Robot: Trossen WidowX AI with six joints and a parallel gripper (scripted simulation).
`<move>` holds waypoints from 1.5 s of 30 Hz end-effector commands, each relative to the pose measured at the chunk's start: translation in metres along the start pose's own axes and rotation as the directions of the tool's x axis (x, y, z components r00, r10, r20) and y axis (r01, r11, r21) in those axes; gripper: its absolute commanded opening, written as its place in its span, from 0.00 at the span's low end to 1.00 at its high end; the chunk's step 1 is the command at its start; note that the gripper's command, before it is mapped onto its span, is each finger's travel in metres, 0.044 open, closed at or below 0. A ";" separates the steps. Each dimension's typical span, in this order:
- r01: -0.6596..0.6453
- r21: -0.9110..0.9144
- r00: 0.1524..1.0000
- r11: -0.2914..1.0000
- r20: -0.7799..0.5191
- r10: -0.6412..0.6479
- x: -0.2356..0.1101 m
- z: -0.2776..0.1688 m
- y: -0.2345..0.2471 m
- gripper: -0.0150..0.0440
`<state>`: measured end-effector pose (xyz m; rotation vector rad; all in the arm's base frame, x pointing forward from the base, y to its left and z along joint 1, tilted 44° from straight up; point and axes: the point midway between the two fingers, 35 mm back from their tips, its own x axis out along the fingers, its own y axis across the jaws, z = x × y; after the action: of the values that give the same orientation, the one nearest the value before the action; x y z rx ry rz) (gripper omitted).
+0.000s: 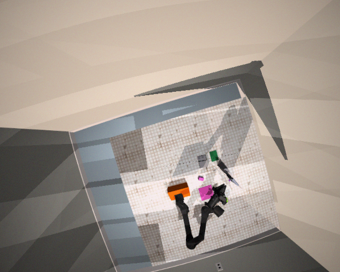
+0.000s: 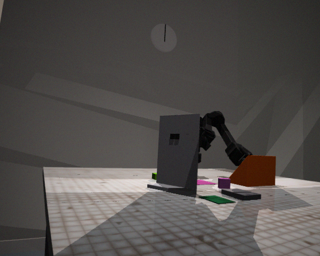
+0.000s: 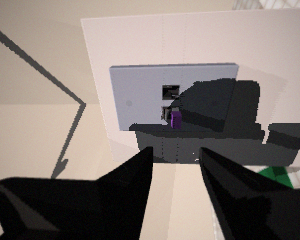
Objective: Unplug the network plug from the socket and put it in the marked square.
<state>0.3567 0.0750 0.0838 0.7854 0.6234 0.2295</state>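
Note:
The upright panel (image 1: 224, 169) (image 2: 178, 165) (image 3: 97, 50) carries a blue-grey plate (image 3: 140, 82) with two openings, side by side. The small purple plug (image 3: 176, 120) (image 1: 229, 179) is at the opening nearer the green patch, partly in the gripper's shadow. Its tab cannot be made out. My gripper (image 3: 175, 153) (image 1: 224, 186) is partly open with nothing between its fingers, in front of the panel and short of the plug. The panel hides the fingers in the exterior view. A flat magenta square (image 1: 203, 194) (image 2: 205, 182) and a flat green patch (image 1: 213, 155) (image 2: 216, 199) lie on the table.
An orange box (image 1: 179, 194) (image 2: 261, 170) stands beside the arm's base. A purple block (image 1: 200, 178) (image 2: 224, 183) and a flat grey block (image 1: 202, 159) (image 2: 241, 194) lie between it and the panel. A green cube (image 1: 226, 200) (image 2: 154, 176) is partly under the arm.

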 end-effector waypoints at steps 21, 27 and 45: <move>0.003 0.005 1.000 1.000 0.002 -0.003 0.031 0.009 -0.001 0.52; 0.003 0.005 1.000 1.000 0.003 -0.003 0.038 0.011 -0.001 0.52; 0.002 0.005 1.000 1.000 0.003 -0.002 0.052 0.013 -0.002 0.38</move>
<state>0.4048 0.0881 0.0683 0.7857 0.6209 0.2309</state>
